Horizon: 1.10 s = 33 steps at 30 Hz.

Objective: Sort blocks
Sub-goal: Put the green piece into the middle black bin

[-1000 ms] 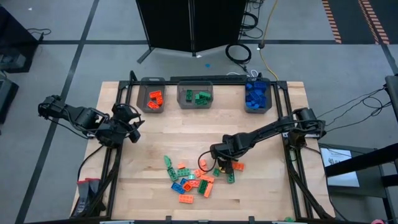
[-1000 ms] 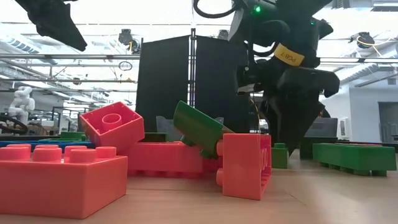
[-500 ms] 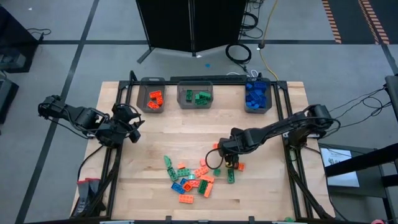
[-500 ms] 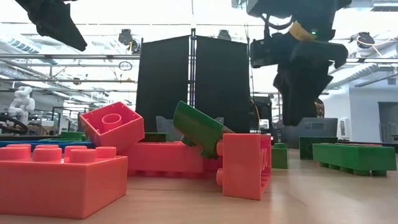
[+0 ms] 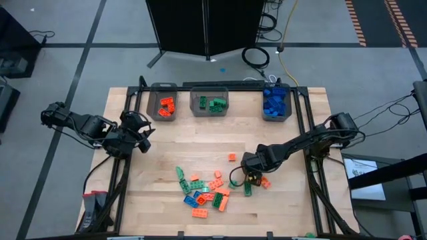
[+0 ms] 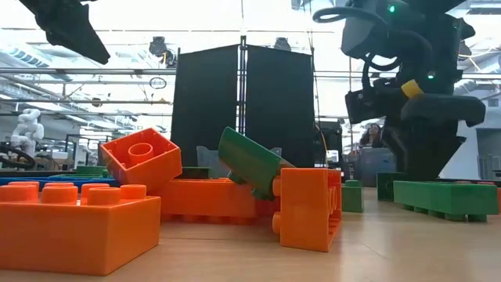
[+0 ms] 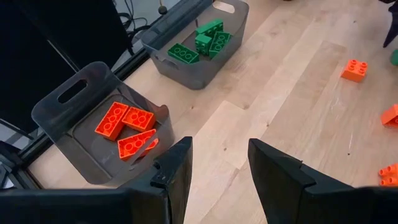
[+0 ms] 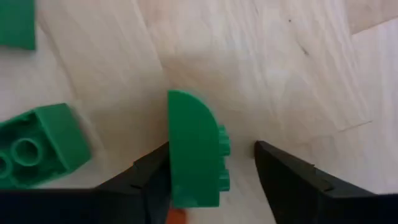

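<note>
Orange, green and blue blocks point(image 5: 207, 190); grey bins point(image 5: 163, 101); pale wooden table point(image 5: 200, 137).

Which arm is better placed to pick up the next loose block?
The right: its hand hangs over the loose pile, a rounded green plastic block between its fingers. The left hand waits far off.

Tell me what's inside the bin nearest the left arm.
The left bin holds three orange blocks lying flat on its floor, all rectangular. Its near edge is partly hidden behind the left gripper in the wrist view, but the high view shows the whole bin.
</note>
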Motion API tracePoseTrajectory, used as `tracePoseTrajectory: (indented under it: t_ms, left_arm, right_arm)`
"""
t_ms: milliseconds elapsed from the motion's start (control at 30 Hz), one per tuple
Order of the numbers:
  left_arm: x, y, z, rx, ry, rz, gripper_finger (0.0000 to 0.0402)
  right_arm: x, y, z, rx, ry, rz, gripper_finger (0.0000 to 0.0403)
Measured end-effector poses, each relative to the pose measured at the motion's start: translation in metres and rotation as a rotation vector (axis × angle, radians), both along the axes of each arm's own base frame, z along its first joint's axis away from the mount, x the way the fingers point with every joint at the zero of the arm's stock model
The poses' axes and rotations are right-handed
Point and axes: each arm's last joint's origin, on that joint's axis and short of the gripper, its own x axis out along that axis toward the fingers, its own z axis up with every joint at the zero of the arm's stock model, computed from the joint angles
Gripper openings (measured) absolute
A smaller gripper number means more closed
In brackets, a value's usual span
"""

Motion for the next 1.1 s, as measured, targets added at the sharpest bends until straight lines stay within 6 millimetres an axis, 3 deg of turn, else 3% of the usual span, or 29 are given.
tracePoseTrajectory:
  t_ms: [67, 200, 433, 600, 700, 800, 1000, 1100]
  left_arm:
    - [0.0, 0.0, 0.0, 0.003, 0.0, 0.001, 0.016]
    - [0.0, 0.0, 0.0, 0.019, -0.001, 0.005, 0.016]
    - [0.0, 0.001, 0.0, 0.035, -0.006, 0.014, 0.016]
    - [0.0, 0.001, 0.0, 0.034, -0.006, 0.018, 0.016]
    - [0.0, 0.001, 0.0, 0.034, -0.006, 0.018, 0.016]
    - [0.0, 0.001, 0.0, 0.036, -0.007, 0.02, 0.016]
    - [0.0, 0.001, 0.0, 0.036, -0.008, 0.021, 0.016]
    - [0.0, 0.001, 0.0, 0.036, -0.009, 0.022, 0.016]
  right_arm:
    - [-0.001, 0.0, -0.001, 0.0, 0.001, -0.004, 0.0178]
    - [0.004, 0.001, 0.001, 0.007, -0.035, 0.033, 0.0078]
    - [0.022, -0.002, 0.014, 0.007, -0.114, 0.047, 0.0076]
    - [0.05, -0.014, 0.05, -0.021, -0.233, 0.061, 0.0076]
    - [0.071, -0.039, 0.077, -0.083, -0.342, 0.044, 0.0076]
    - [0.09, -0.08, 0.096, -0.135, -0.472, -0.008, 0.0076]
    - [0.108, -0.182, 0.105, -0.251, -0.604, -0.218, 0.0076]
    - [0.117, -0.224, 0.107, -0.286, -0.62, -0.293, 0.0076]
